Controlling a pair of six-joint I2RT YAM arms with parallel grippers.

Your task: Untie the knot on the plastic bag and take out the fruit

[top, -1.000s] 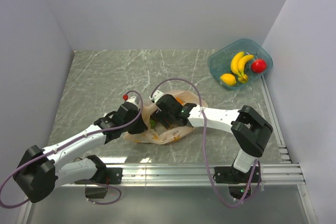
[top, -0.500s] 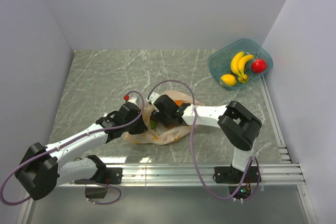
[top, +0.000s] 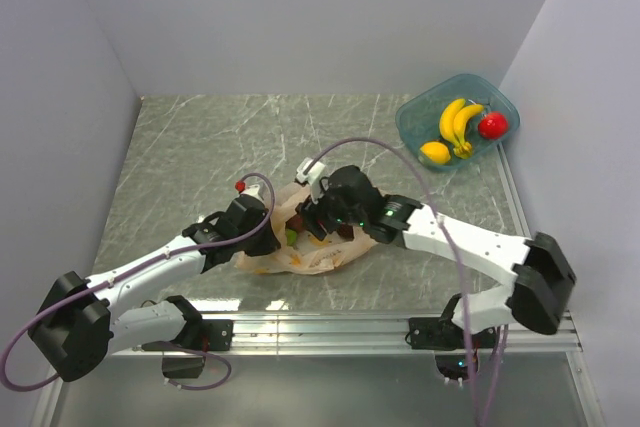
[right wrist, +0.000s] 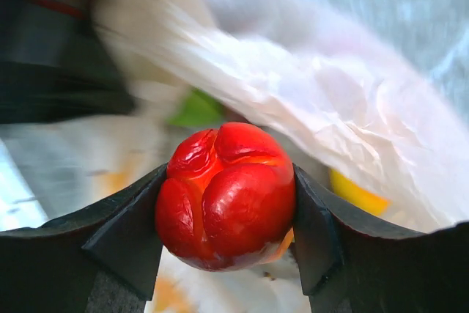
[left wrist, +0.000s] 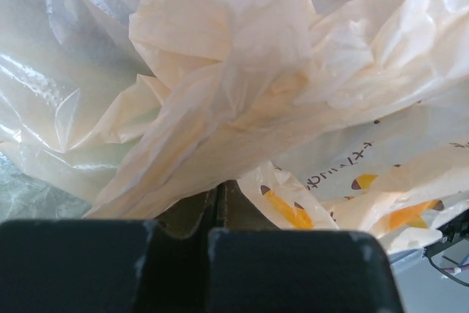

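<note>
A clear teal tub (top: 405,127) sits at the far right corner of the worktop (top: 200,147), close to the right wall. The worktop is grey-green with pale marble veins. A ribbed metal rail (top: 330,327) runs along its near edge. Plain white walls (top: 300,17) enclose three sides.

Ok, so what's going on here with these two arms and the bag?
The left end effector is pinched shut on a fold of the thin, crinkly pale-orange plastic bag. The right end effector grips a glossy red lobed fruit over the bag. Yellow bananas sit in the clear teal tub.
</note>
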